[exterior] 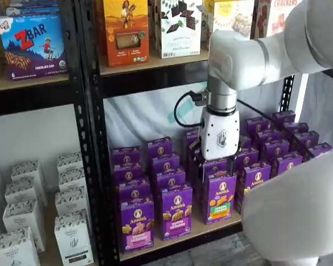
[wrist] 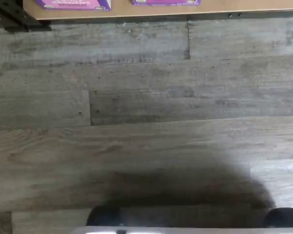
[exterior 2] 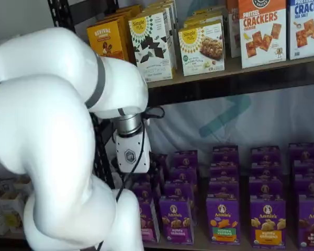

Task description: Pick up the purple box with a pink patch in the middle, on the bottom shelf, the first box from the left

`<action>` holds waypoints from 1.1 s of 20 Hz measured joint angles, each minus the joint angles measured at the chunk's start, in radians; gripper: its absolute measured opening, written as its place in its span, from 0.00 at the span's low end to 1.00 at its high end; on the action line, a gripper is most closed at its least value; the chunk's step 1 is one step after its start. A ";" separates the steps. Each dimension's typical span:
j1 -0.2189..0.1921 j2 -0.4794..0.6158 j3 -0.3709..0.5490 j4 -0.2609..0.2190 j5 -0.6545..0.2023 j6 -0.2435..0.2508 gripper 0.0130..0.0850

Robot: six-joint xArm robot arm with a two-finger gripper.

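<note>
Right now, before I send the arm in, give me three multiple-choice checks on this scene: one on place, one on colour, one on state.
1. Where does the purple box stand?
A) left front end of the bottom shelf
B) upper shelf
C) floor

2. In a shelf view, what colour is the label on the front carton just below the gripper?
A) red
B) green
C) white

3. The purple box is:
A) gripped
B) tipped over
C) upright, untouched

Answers:
1. A: it stands at the board's left front corner.
2. B: a green band shows.
3. C: the gripper hangs apart from it.

Wrist downward; two frontal shelf views
</note>
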 joint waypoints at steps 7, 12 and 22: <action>0.005 0.097 0.050 -0.011 -0.133 0.007 1.00; 0.007 0.150 0.093 -0.033 -0.268 0.021 1.00; 0.025 0.346 0.128 -0.059 -0.528 0.059 1.00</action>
